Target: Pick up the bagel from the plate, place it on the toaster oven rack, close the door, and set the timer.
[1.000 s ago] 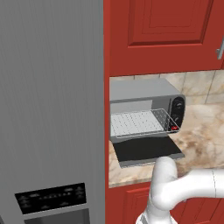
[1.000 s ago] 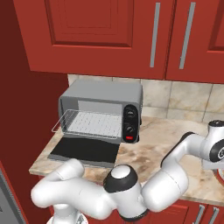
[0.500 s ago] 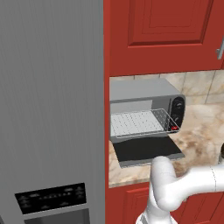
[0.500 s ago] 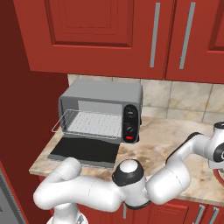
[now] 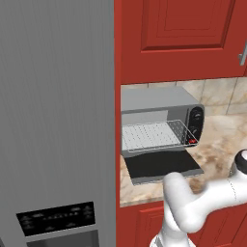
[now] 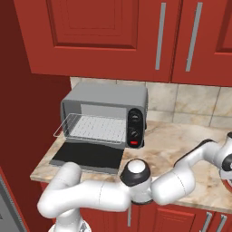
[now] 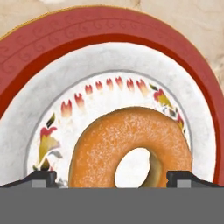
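Observation:
In the hand view the bagel (image 7: 127, 129), a golden-orange ring, lies on the plate (image 7: 65, 33), which is white with a red rim. My gripper (image 7: 111, 177) hangs just above it, open, one fingertip (image 7: 43, 178) on each side of the bagel and neither touching it. The grey toaster oven (image 6: 108, 97) stands at the counter's left end. Its door (image 6: 88, 156) lies open and flat, and the toaster oven rack (image 6: 97, 128) is slid partly out, bare. The rack (image 5: 152, 135) and door (image 5: 161, 164) also show in the left base view.
Red upper cabinets (image 6: 113, 36) hang over the marble counter (image 6: 181, 140). A grey fridge (image 5: 55, 120) stands to the left of the oven. Two dark knobs (image 6: 134, 124) sit on the oven's right panel. My arm (image 6: 172, 183) stretches right along the counter's front.
The arm has reached a little further right and down, with its wrist nearer the right edge of the right base view. The gripper has stayed open; oven, rack and door are unmoved.

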Available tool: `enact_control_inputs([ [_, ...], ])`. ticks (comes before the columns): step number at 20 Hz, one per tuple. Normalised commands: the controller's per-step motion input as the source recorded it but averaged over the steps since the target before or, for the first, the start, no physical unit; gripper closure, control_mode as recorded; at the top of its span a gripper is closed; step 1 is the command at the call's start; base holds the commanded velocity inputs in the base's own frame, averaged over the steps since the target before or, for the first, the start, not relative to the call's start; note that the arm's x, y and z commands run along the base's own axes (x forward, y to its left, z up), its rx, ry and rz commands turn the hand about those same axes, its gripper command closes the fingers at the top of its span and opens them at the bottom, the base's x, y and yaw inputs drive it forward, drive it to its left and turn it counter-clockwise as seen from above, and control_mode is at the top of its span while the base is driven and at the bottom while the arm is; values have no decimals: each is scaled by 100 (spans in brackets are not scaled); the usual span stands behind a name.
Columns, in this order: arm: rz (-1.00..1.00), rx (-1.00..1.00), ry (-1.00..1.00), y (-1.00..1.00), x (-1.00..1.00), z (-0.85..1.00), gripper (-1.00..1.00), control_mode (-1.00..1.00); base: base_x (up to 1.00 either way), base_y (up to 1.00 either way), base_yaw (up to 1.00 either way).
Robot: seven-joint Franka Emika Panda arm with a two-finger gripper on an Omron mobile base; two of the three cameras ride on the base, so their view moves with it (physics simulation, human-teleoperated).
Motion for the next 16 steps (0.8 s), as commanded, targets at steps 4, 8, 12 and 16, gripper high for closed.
enact_control_inputs([
  [4, 1, 0, 0, 0, 0, -36, -100, -100, 0, 0, 0],
  [8, 0, 0, 1, 0, 0, -41, -100, -100, 0, 0, 0],
  [12, 0, 0, 4, 16, 0, -46, 100, -100, 0, 0, 0],
  [16, 0, 0, 7, 31, 0, -46, 100, -100, 0, 0, 0],
])
